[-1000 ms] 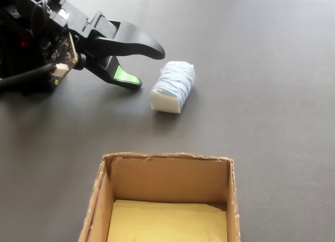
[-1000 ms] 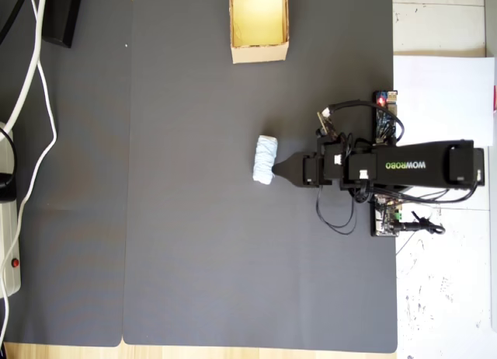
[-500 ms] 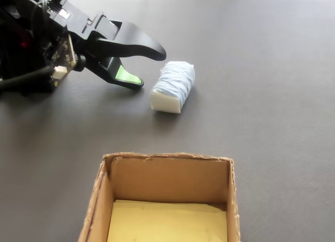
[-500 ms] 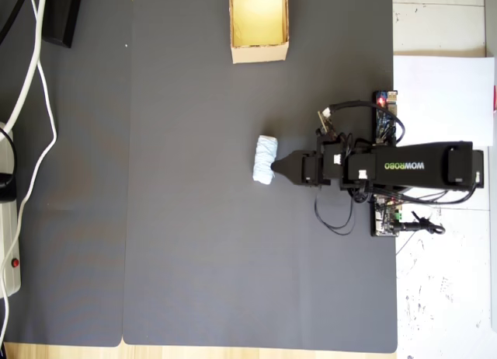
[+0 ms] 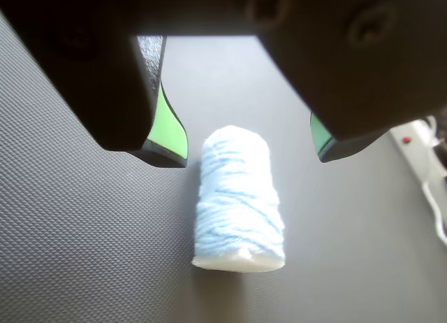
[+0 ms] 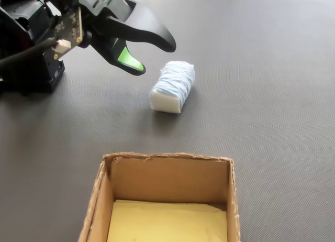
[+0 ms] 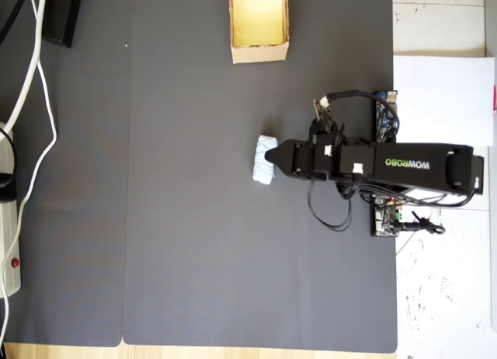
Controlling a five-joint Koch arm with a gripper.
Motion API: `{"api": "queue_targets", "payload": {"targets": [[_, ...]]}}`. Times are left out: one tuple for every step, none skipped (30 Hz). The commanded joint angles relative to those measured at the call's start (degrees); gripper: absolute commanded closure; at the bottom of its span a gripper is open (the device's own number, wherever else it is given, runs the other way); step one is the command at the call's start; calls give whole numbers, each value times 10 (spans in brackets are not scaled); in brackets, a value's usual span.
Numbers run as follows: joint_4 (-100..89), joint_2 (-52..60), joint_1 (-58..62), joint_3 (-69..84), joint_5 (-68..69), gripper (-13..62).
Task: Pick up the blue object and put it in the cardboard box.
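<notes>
The blue object [image 5: 241,197], a pale blue-white ribbed roll, lies on its side on the dark mat [image 7: 194,258]. It also shows in the fixed view [image 6: 174,87] and the overhead view [image 7: 265,158]. My gripper [image 5: 249,154] is open, its green-padded jaws spread wider than the roll and held just above its near end, not touching it. In the fixed view the gripper [image 6: 154,57] hovers left of and above the roll. From overhead the gripper [image 7: 281,158] reaches the roll's right side. The cardboard box [image 6: 167,158] stands open with a yellowish inside, and sits at the mat's top edge in the overhead view [image 7: 258,54].
The arm's base [image 7: 388,211] sits at the mat's right edge beside a white sheet [image 7: 443,95]. A white power strip [image 7: 9,242] and white cables [image 7: 31,79] lie along the left side; the strip [image 5: 419,152] also shows at the wrist view's right edge.
</notes>
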Motion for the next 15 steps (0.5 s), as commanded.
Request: {"api": "queue_targets", "payload": {"targets": [[28, -25, 0, -63, 4, 157], [38, -39, 0, -72, 4, 157], [47, -51, 0, -82, 4, 157], [54, -64, -1, -91, 4, 157], [61, -78, 0, -102, 4, 157], [67, -92, 0, -112, 4, 157], [70, -105, 0, -120, 4, 156], [74, -117, 0, -127, 4, 157], [74, -135, 1, -134, 4, 157], [74, -151, 1, -142, 4, 156], [74, -159, 1, -148, 4, 156], [74, -168, 1, -153, 3, 156], [72, -181, 1, -160, 1, 157], [71, -189, 1, -165, -1, 157], [69, -200, 0, -169, -2, 156]]}}
